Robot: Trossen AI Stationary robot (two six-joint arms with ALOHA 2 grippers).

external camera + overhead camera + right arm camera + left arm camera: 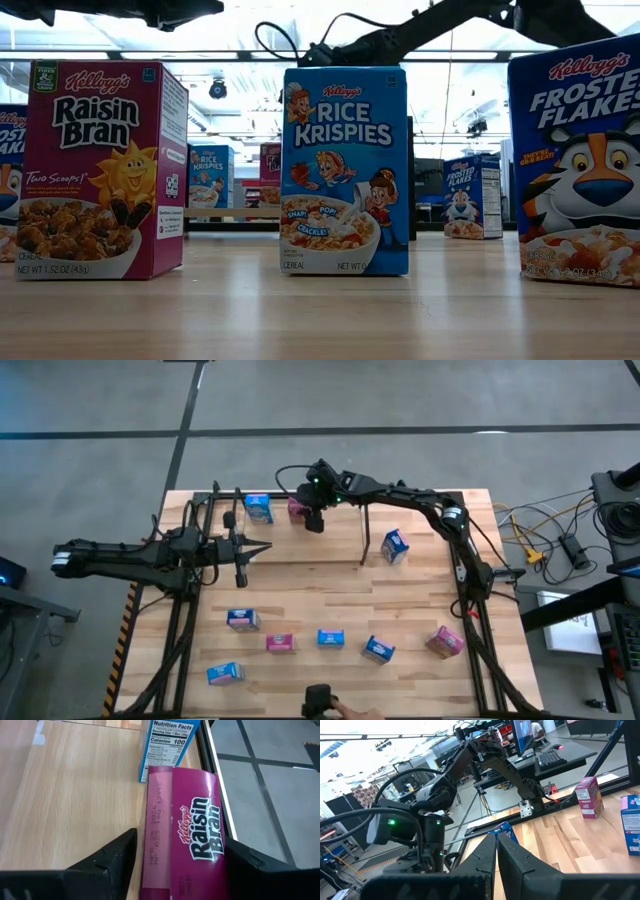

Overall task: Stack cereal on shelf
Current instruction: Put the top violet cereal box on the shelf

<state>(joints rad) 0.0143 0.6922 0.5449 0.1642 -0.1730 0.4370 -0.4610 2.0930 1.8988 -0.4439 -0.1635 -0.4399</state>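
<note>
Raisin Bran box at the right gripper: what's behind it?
A blue box stands right behind the Raisin Bran box, nutrition panel showing. Its base is covered, but the high view shows a gap between the two.

Six blue cereal boxes (257,508), three pink cereal boxes (444,642), two arms (130,558).

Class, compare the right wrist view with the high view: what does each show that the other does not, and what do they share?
Only the right wrist view: the lettering on the Raisin Bran box, a date stamp along its side, and the nutrition panel of the blue box beyond it.

Only the high view: the whole table, the left gripper waiting at the table's left with fingers shut, and six boxes scattered along the near part.

Both: the right gripper at the shelf, fingers apart on either side of the magenta box, with the blue box nearby.
</note>
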